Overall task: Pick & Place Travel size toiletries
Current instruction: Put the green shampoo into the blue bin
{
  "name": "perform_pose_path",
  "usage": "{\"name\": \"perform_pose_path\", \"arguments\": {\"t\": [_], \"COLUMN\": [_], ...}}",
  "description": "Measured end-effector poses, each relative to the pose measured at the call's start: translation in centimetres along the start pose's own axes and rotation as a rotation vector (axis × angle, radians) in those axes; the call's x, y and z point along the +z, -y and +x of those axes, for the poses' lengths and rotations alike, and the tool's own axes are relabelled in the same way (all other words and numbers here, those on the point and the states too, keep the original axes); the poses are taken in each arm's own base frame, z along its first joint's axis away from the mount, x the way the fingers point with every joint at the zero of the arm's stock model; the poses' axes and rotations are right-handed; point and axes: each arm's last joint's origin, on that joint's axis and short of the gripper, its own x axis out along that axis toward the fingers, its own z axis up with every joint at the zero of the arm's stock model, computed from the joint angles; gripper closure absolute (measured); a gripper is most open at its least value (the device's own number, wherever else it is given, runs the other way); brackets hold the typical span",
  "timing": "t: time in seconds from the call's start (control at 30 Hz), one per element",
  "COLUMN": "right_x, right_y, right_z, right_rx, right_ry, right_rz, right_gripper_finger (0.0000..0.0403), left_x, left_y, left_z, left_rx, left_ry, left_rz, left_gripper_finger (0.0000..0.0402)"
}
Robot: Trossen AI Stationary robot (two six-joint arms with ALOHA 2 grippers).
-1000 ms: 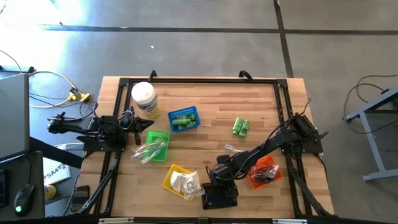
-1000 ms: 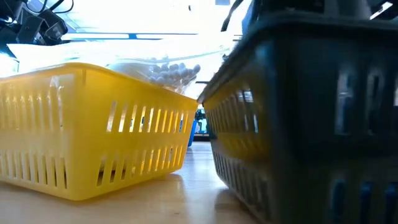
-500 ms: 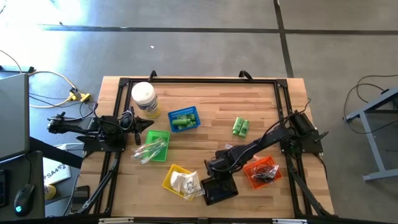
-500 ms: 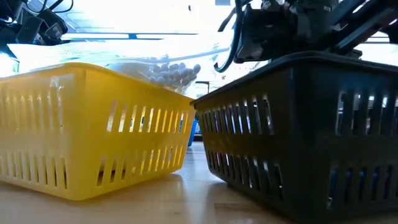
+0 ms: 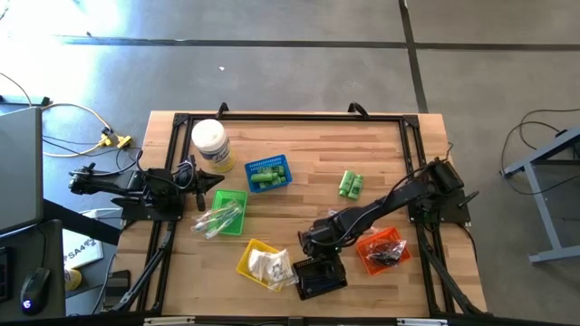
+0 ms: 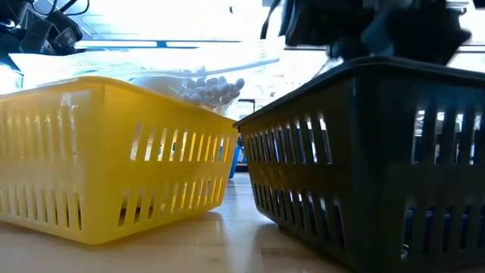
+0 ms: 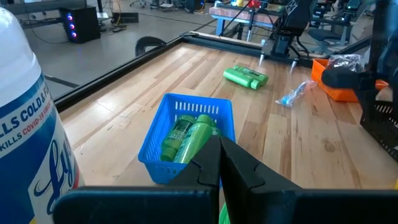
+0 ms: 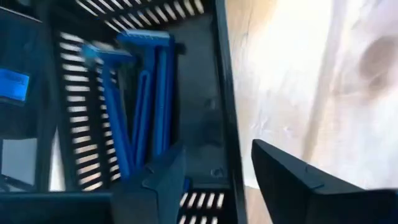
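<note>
My right gripper (image 5: 314, 255) hangs open over the far wall (image 8: 225, 93) of the black basket (image 5: 319, 276), one finger inside the wall and one outside; I see no touch. Blue razors (image 8: 140, 93) lie in that basket. Two green bottles (image 5: 351, 185) and a clear sachet (image 7: 292, 94) lie loose on the table. More green bottles fill the blue basket (image 5: 268, 174). My left gripper (image 5: 207, 187) waits shut at the table's left edge, beside the white-lidded jar (image 5: 210, 143).
The green basket (image 5: 224, 212) holds clear sachets, the yellow basket (image 5: 263, 264) holds white packets and the orange basket (image 5: 381, 251) holds dark pieces. The yellow and black baskets stand close together at the near edge. Bare wood lies around the loose bottles.
The black basket has slid a little toward the far edge and turned slightly, then settled. My right gripper has shifted a little toward the far edge and risen slightly over the basket's far wall.
</note>
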Motion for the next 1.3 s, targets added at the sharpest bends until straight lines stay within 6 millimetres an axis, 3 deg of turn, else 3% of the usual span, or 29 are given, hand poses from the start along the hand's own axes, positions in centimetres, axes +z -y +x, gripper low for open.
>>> {"name": "perform_pose_path", "arguments": {"t": [0.23,0.47,0.57,0.7,0.9,1.07,1.3], "right_x": [-0.3,-1.3,-2.8,-6.1,-11.8,-14.9,-17.8], "right_y": [-1.2,-2.2,-1.7,0.3,3.3,5.4,7.7], "right_z": [-6.3,-16.4,-20.2,-23.1,-22.9,-20.3,-16.9], "right_rx": [-0.009,-0.092,-0.095,-0.123,-0.151,-0.167,-0.172], "right_ry": [0.121,0.493,0.69,0.933,1.156,1.205,1.329], "right_rz": [-0.102,-0.291,-0.319,-0.296,-0.204,-0.151,-0.176], "right_gripper_finger": [0.0209,0.0237,0.0263,0.0312,0.0392,0.04,0.04], "left_x": [0.1,0.1,0.1,0.1,0.1,0.1,0.1], "left_y": [0.0,0.0,0.0,0.0,0.0,0.0,0.0], "left_z": [0.0,0.0,0.0,0.0,0.0,0.0,0.0], "left_rx": [-0.002,-0.001,-0.001,-0.001,0.007,0.009,0.021], "left_ry": [0.007,0.007,0.007,0.007,0.009,0.009,0.015], "left_rz": [-0.004,-0.002,-0.001,-0.001,-0.001,-0.001,0.028], "left_gripper_finger": [0.0402,0.0402,0.0402,0.0402,0.0402,0.0402,0.0402]}}
